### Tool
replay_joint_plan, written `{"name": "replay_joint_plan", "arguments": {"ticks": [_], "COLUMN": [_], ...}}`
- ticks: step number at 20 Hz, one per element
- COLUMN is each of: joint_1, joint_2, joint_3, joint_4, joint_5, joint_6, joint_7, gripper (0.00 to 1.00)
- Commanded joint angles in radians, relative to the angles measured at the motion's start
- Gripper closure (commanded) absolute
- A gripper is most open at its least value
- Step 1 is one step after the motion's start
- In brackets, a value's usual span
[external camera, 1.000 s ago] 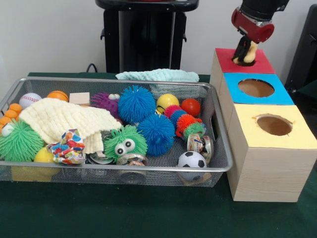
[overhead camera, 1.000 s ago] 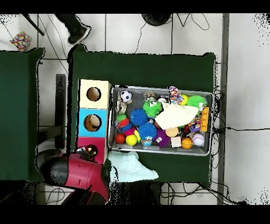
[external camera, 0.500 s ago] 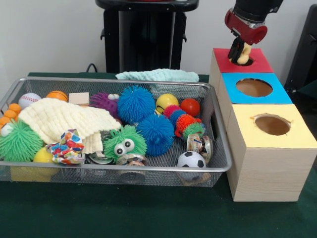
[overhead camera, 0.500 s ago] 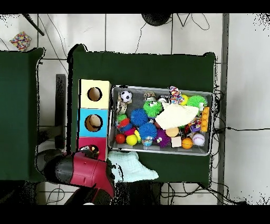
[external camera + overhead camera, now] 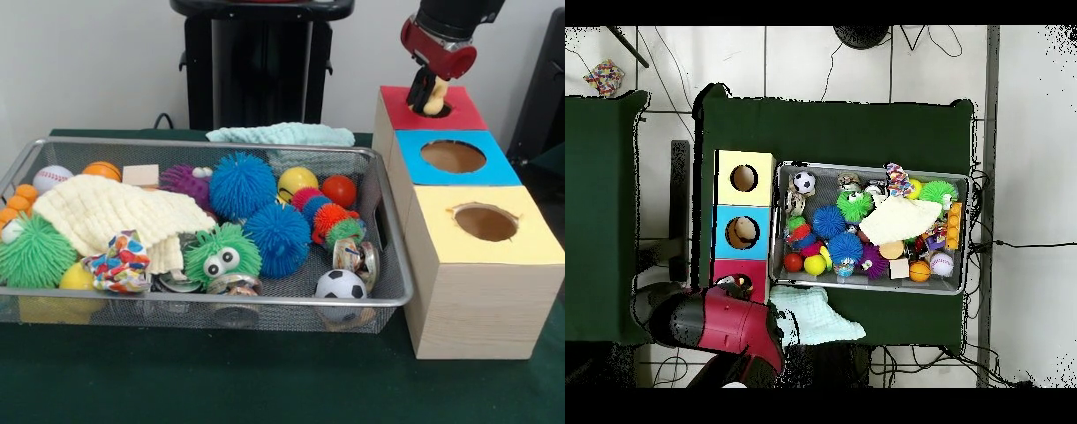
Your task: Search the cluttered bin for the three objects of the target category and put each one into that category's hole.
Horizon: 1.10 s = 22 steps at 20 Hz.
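Gripper [image 5: 430,91] hung over the red box [image 5: 459,110] hole, pinching a cream toy [image 5: 433,95] whose lower end sat at the hole's rim. Blue box [image 5: 494,166] and yellow box [image 5: 530,243] holes sat open alongside. Bin [image 5: 388,291] was packed: koosh balls, soccer ball [image 5: 342,284], knit cloth [image 5: 106,212]. Teal cloth [image 5: 282,133] lay behind the bin.

A silvery wire-mesh metal bin [image 5: 393,265] holds rubbery spiky balls such as the blue one [image 5: 243,185], a nubbly cream knitted cloth [image 5: 106,212] and a glossy red ball [image 5: 340,190], beside matt pale wooden boxes [image 5: 468,309] topped with coloured paper.
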State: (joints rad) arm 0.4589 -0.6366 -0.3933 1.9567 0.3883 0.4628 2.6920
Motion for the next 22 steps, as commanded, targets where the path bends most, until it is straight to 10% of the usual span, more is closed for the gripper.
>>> {"name": "replay_joint_plan", "arguments": {"ticks": [1,22], "joint_1": [-0.056,-0.067], "joint_2": [0.162,0.219], "joint_3": [0.062,0.123], "joint_4": [0.011,-0.004], "joint_5": [-0.018,0.032], "joint_6": [-0.201,-0.247], "joint_7": [0.134,0.168], "gripper": [1.0,1.0]}}
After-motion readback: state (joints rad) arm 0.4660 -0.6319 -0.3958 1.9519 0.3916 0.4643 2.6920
